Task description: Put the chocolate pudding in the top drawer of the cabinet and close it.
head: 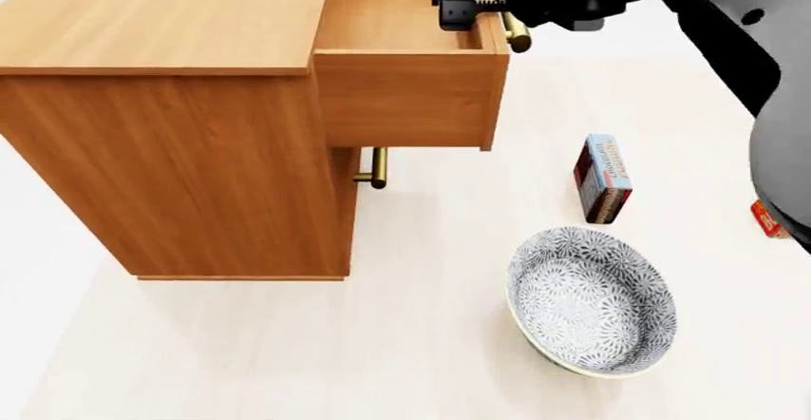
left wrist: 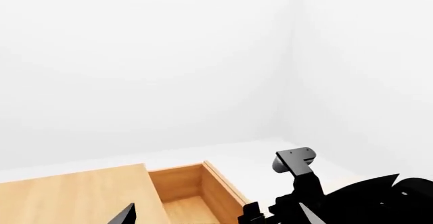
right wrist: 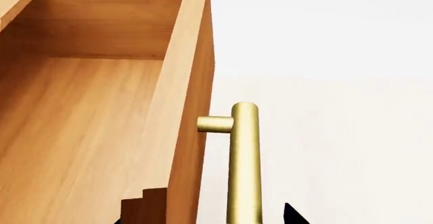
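**Top drawer pulled open, pudding box still on the floor**

In the head view, a wooden cabinet (head: 178, 125) stands on a pale surface. Its top drawer (head: 405, 97) is pulled well out and nothing shows inside it. The right gripper (head: 472, 7) is at the drawer's front edge, beside the brass handle (head: 514, 32). The right wrist view shows the handle (right wrist: 244, 168) between the two dark fingertips, one on each side with gaps around the bar, so the jaws look spread rather than clamped.

The chocolate pudding (head: 605, 178) stands on its edge on the surface, outside the cabinet, just beyond a patterned bowl (head: 591, 301). A second brass handle (head: 374, 168) shows below the open drawer.

The left gripper (left wrist: 129, 216) shows only as two dark tips at the left wrist view's edge; they are set wide apart, so it is open.
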Controlling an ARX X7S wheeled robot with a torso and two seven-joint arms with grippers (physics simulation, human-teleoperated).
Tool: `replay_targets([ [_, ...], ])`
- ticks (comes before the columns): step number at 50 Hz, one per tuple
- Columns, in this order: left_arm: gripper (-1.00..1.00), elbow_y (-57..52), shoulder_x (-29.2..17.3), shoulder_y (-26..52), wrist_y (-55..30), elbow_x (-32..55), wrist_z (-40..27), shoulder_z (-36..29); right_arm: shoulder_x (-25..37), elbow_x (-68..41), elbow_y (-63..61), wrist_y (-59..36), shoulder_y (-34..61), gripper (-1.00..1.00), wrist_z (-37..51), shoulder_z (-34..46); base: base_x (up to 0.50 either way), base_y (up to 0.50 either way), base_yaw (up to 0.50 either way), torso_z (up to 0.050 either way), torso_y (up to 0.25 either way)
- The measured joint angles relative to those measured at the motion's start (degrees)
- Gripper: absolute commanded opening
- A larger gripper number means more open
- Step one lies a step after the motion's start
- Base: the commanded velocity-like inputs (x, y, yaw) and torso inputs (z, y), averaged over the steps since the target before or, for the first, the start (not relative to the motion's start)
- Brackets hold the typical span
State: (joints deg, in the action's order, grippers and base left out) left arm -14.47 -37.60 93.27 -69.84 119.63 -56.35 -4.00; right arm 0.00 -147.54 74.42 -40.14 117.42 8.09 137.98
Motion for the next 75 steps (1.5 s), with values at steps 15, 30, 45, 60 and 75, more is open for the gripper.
replay_targets([
  [15,1.0,0.5,1.5,-1.0,0.0,-3.0,3.4,0.4,0.1,-21.6,0.1,2.1,0.8,1.0,-3.2,27.5,0.0,0.0,0.0,0.0,0.0],
  [30,1.0,0.9,2.2,-0.9,0.2,-4.7,5.1,-0.1,2.0,-29.0,-0.3,3.0,1.0,1.0,-5.2,36.2,0.0,0.0,0.0,0.0,0.0],
  [45,1.0,1.6,2.9,-0.5,0.2,-7.1,7.2,-0.8,4.4,-30.9,-1.0,3.6,1.1,1.0,-7.5,37.3,0.0,0.0,0.0,0.0,0.0],
  [60,1.0,1.9,3.3,-0.8,0.3,-9.1,9.2,-1.1,5.7,-29.0,-2.5,4.9,2.3,1.0,-10.8,36.1,0.0,0.0,0.0,0.0,0.0],
  [75,1.0,2.1,3.4,-0.8,0.7,-10.1,10.2,-1.5,8.1,-26.1,-1.6,7.3,6.5,1.0,-14.0,37.9,0.0,0.0,0.0,0.0,0.0],
])
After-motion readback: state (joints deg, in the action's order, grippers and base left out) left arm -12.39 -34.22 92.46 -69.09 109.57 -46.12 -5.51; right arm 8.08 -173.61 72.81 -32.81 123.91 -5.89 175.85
